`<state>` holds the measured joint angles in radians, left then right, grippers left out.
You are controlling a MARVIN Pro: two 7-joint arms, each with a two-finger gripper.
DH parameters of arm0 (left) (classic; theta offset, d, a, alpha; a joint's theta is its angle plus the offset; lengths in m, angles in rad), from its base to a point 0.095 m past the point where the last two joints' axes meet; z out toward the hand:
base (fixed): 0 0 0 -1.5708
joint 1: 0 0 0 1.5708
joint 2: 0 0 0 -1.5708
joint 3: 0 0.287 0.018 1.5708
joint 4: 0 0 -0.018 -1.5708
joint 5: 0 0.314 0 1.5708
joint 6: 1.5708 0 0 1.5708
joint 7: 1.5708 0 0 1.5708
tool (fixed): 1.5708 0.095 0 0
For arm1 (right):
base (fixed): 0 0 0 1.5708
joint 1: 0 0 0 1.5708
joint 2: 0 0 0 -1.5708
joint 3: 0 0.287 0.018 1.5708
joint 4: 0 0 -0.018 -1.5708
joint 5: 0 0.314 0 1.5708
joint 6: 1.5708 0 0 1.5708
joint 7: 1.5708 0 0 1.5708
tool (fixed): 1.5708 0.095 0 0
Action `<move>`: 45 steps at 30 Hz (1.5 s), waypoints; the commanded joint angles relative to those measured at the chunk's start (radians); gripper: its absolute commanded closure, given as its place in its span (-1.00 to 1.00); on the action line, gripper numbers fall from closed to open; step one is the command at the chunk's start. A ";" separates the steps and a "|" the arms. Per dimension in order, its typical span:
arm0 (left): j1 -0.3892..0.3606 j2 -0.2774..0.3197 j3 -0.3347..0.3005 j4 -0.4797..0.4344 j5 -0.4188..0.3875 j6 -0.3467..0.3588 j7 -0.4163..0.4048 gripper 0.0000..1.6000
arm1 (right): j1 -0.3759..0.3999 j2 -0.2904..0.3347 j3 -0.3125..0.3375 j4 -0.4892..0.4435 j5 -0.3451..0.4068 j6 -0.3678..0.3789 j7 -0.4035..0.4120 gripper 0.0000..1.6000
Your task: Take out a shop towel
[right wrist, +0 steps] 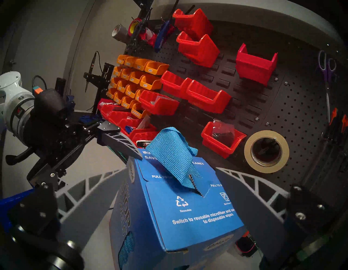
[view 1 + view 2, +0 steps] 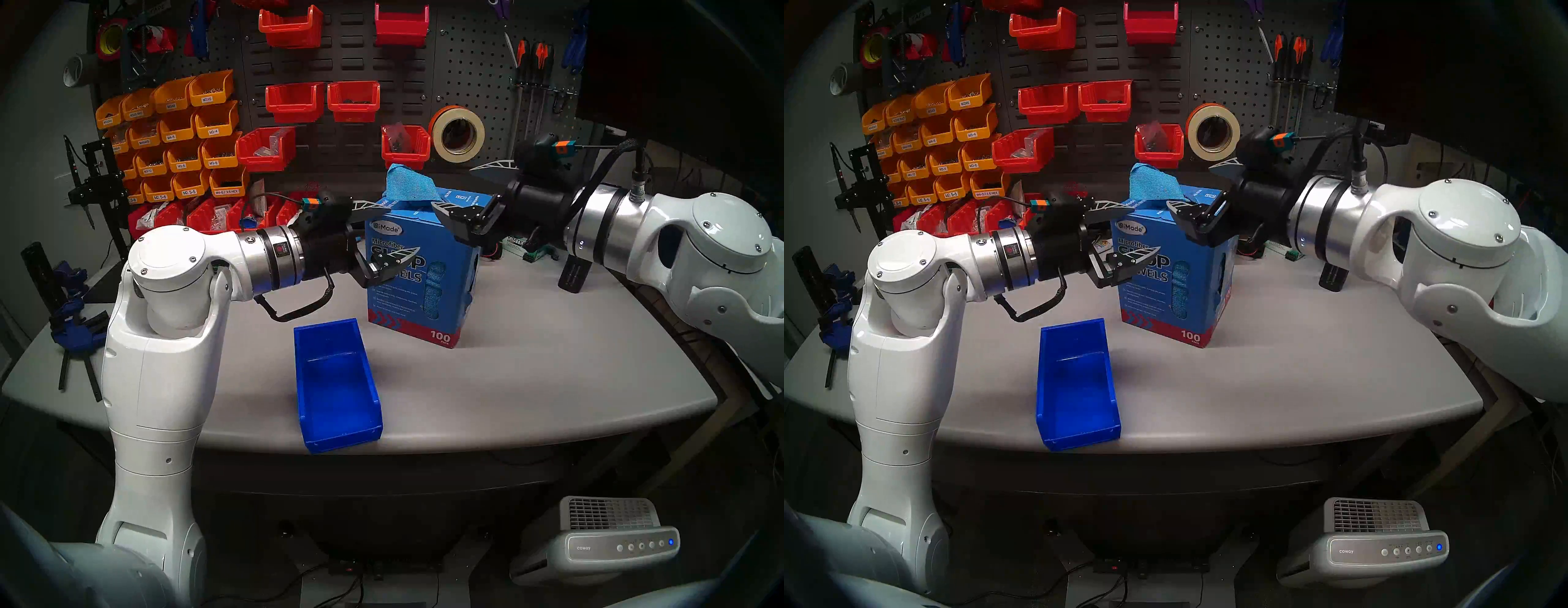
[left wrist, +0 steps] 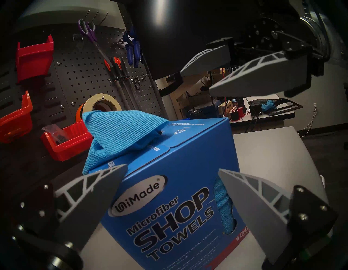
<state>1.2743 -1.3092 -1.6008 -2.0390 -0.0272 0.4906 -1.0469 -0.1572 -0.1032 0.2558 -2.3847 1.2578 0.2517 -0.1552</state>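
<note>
**Towel still in carton**

Blue bin (image 2: 337, 390) is set empty at the table (image 2: 551, 382) front. Behind it the carton (image 2: 418, 276) stands upright, towel (image 2: 407, 184) poking from its top slot. Left gripper (image 2: 392, 231) and right gripper (image 2: 471, 191) are held spread wide at either side, nothing grasped.

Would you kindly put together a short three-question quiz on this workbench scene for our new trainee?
1. True or false: the right gripper is already shut on the shop towel.
2. Where does the shop towel come out of the blue carton? A) a slot in its top B) its front window C) its base
3. Fill in: the left gripper is ____, with one finger at the carton's top edge and one across its front.

Key: 1 false, both grippers are open and neither holds anything; 2 A; 3 open.
</note>
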 commanded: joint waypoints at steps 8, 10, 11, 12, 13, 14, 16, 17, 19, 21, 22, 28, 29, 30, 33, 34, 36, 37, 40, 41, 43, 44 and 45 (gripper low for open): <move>-0.023 0.010 0.015 0.003 -0.001 -0.006 -0.013 -1.00 | 0.050 -0.037 0.047 0.051 0.061 0.043 0.044 -1.00; -0.024 0.009 0.016 0.002 -0.003 -0.006 -0.011 -1.00 | 0.050 -0.054 0.044 0.082 0.055 0.061 0.064 -1.00; -0.024 0.009 0.017 0.001 -0.003 -0.005 -0.010 -1.00 | 0.049 -0.061 0.042 0.094 0.051 0.062 0.068 -1.00; -0.023 0.008 0.018 -0.001 -0.003 -0.003 -0.010 -1.00 | 0.051 -0.071 0.041 0.109 0.048 0.081 0.078 -1.00; -0.023 0.007 0.019 -0.003 -0.004 -0.002 -0.009 -1.00 | 0.051 -0.079 0.040 0.121 0.042 0.085 0.084 -1.00; -0.022 0.006 0.021 -0.004 -0.004 -0.001 -0.008 -1.00 | 0.052 -0.091 0.039 0.138 0.042 0.096 0.087 -1.00; -0.020 0.005 0.024 -0.008 -0.003 0.000 -0.006 -1.00 | 0.053 -0.114 0.037 0.166 0.030 0.110 0.094 -1.00; -0.019 0.004 0.025 -0.010 -0.003 0.001 -0.005 -1.00 | 0.055 -0.123 0.038 0.179 0.028 0.119 0.104 -1.00; -0.018 0.002 0.026 -0.011 -0.003 0.002 -0.003 -1.00 | 0.057 -0.144 0.036 0.199 0.013 0.133 0.112 -1.00; -0.018 0.000 0.026 -0.011 -0.003 0.002 -0.001 -1.00 | 0.061 -0.160 0.036 0.217 0.005 0.144 0.136 -1.00; -0.019 -0.002 0.027 -0.011 -0.004 0.002 -0.001 -1.00 | 0.062 -0.169 0.036 0.223 -0.001 0.149 0.133 -1.00; -0.018 -0.009 0.028 -0.012 -0.002 0.004 0.006 -1.00 | 0.068 -0.207 0.036 0.246 -0.027 0.168 0.155 -1.00; -0.018 -0.010 0.029 -0.013 -0.002 0.005 0.007 -1.00 | 0.069 -0.211 0.035 0.248 -0.034 0.172 0.158 -1.00; -0.017 -0.010 0.030 -0.014 -0.002 0.005 0.008 -1.00 | 0.069 -0.216 0.035 0.249 -0.038 0.173 0.157 -1.00; -0.014 -0.010 0.031 -0.016 -0.003 0.007 0.013 -1.00 | 0.068 -0.230 0.033 0.258 -0.051 0.174 0.155 -1.00; -0.014 -0.010 0.031 -0.016 -0.003 0.007 0.013 -1.00 | 0.068 -0.230 0.033 0.258 -0.051 0.174 0.155 -1.00; -0.009 -0.011 0.030 -0.017 -0.005 0.007 0.017 -1.00 | 0.067 -0.242 0.031 0.268 -0.068 0.177 0.156 -1.00; -0.008 -0.011 0.029 -0.017 -0.006 0.007 0.018 -1.00 | 0.067 -0.246 0.031 0.272 -0.071 0.177 0.156 -1.00; -0.005 -0.010 0.027 -0.017 -0.008 0.006 0.019 -1.00 | 0.067 -0.252 0.031 0.279 -0.074 0.176 0.156 -1.00; -0.004 -0.009 0.026 -0.017 -0.008 0.006 0.020 -1.00 | 0.068 -0.255 0.031 0.281 -0.078 0.178 0.155 -1.00; -0.001 -0.010 0.022 -0.017 -0.010 0.007 0.023 -1.00 | 0.070 -0.262 0.029 0.287 -0.092 0.180 0.152 -1.00; -0.001 -0.010 0.021 -0.016 -0.011 0.006 0.023 -1.00 | 0.069 -0.264 0.029 0.291 -0.093 0.180 0.153 -1.00; 0.000 -0.010 0.020 -0.016 -0.012 0.006 0.023 -1.00 | 0.069 -0.266 0.029 0.294 -0.094 0.179 0.153 -0.90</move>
<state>1.2719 -1.3178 -1.5692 -2.0478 -0.0327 0.4975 -1.0230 -0.1216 -0.3434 0.2596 -2.1049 1.1916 0.4390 0.0085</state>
